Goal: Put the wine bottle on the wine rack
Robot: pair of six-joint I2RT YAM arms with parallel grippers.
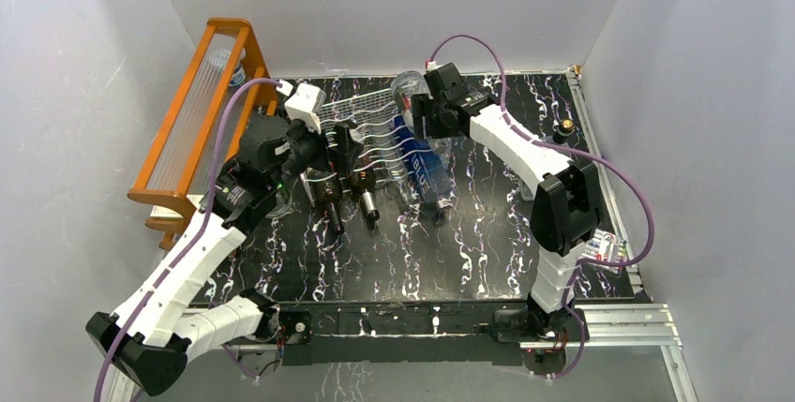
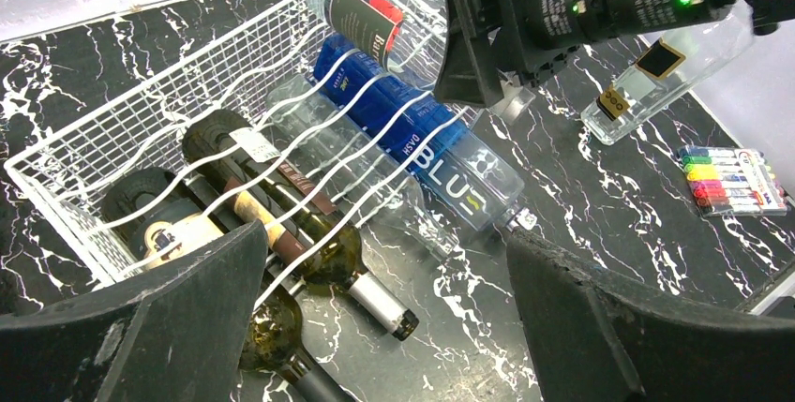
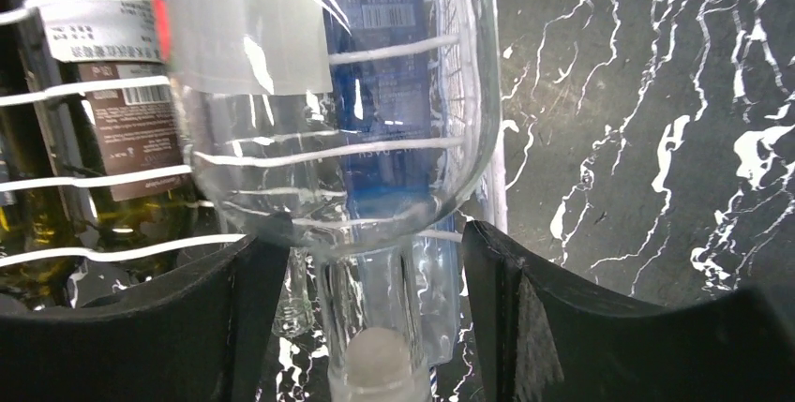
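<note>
White walls close round a black marbled surface (image 1: 469,252), and on it we find the wine bottle (image 3: 328,140). It is clear glass with a dark label and lies at the right end of the wine rack (image 2: 84,154), over the blue bottle (image 2: 412,130), with its neck pointing at the right arm. We cannot tell whether it sits down in a groove or only rests on its neighbour.

We judge it stiff, smooth and slippery, quick to roll and easy to break against wire or glass. The neck just under the stopper is the narrow place to grip, though the body would swing from there.

That neck runs between the fingers of the right claw (image 3: 375,252), which stand apart with a gap on either side, so the claw is open and grips nothing. Further along, the left claw (image 2: 384,238) is spread wide and empty above the dark bottles (image 2: 281,196) at the rack's near end.

Beyond lie another clear bottle (image 2: 656,74), a pack of markers (image 2: 731,177) and the orange shelf (image 1: 192,111).
</note>
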